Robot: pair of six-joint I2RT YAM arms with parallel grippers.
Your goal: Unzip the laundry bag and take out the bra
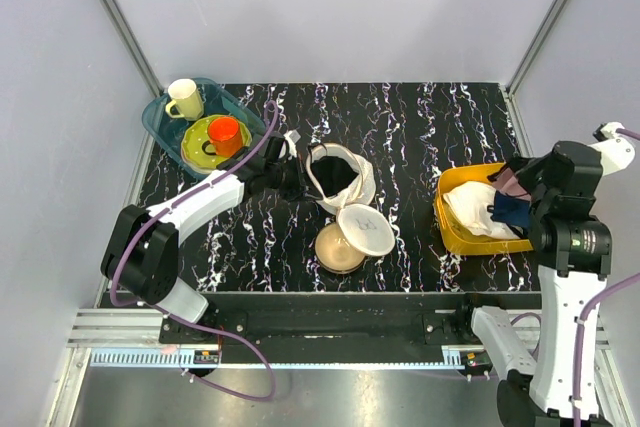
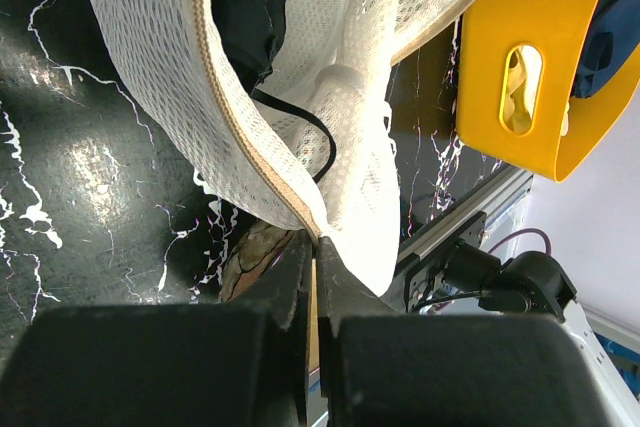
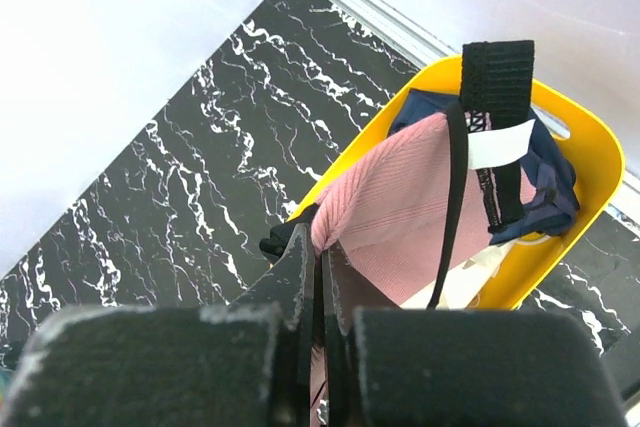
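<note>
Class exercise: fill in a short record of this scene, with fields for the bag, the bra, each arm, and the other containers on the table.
laundry bag: unzipped, mouth open, mid-table; round lid lying against the bronze bowl
bra: pink, out of the bag, hanging over the yellow basket
left arm: jaws shut on the bag's zipper edge
right arm: jaws shut on the bra
yellow basket: holds white cloth and dark blue cloth
teal tray: yellow plate, orange cup, cream mug
</note>
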